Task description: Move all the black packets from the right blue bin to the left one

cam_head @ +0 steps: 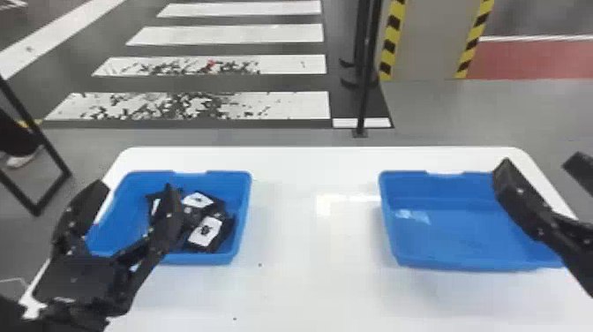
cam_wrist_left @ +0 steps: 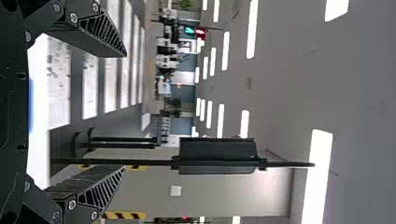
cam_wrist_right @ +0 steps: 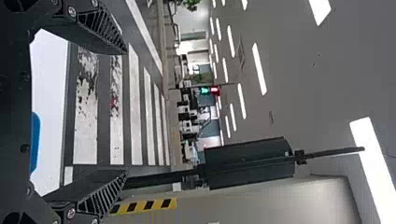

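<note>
At left, with black packets (cam_head: 205, 231) inside the left bin (cam_head: 200, 258), apparently done transferring; next, keep left gripper (cam_head: 136, 185) and right gripper (cam_head: 540, 160), both spread wide, clear.

In the head view, the left gripper (cam_head: 136, 185) is covering part of the left bin (cam_head: 207, 259) and some packets (cam_head: 217, 205). The packets are overlapping, so you are not getting a firm count. The print on their labels (cam_head: 205, 229) is blurring beyond reading. The right gripper (cam_head: 541, 161) is hiding the right bin's (cam_head: 459, 261) far right corner, and the right edge is cutting off one finger. You are seeing a pale patch (cam_head: 414, 215) in that bin, too blurred to identify. The bottom edge is cropping the table (cam_head: 309, 287).
</note>
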Controlling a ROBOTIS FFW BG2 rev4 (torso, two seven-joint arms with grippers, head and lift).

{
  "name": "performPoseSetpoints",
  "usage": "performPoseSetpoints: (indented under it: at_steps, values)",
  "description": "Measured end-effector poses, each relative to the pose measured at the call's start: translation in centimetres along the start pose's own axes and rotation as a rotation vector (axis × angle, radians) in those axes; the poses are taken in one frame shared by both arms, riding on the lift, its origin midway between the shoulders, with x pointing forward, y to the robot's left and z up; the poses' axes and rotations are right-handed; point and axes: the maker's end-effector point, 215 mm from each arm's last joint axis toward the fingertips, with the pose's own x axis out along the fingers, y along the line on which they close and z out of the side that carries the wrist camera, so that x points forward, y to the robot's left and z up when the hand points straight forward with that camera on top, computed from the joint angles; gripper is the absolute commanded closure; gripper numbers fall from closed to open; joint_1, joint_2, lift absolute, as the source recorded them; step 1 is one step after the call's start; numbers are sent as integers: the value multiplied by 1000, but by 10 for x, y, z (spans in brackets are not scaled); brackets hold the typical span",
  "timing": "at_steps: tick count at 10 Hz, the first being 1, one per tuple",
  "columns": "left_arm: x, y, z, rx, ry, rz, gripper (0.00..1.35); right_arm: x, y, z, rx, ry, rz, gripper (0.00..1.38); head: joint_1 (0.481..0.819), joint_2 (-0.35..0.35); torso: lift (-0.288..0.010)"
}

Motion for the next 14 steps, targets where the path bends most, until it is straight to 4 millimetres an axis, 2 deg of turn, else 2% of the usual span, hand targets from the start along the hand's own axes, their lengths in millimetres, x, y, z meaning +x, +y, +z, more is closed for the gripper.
performPoseSetpoints:
  at_steps: [2,6,11,14]
  values:
    - [-21,5,-4,7,81,17,199,-27,-13,-11,-14,46,-63,130,695,17,-140]
    - [-42,14,10,40,82,40,199,-66,-12,-39,-34,156,-109,130,695,28,-140]
    - [-49,8,14,40,105,30,199,-74,-15,-60,-15,199,-112,130,695,17,-140]
    - [-49,10,16,49,98,32,199,-74,-16,-63,-2,200,-112,130,695,19,-140]
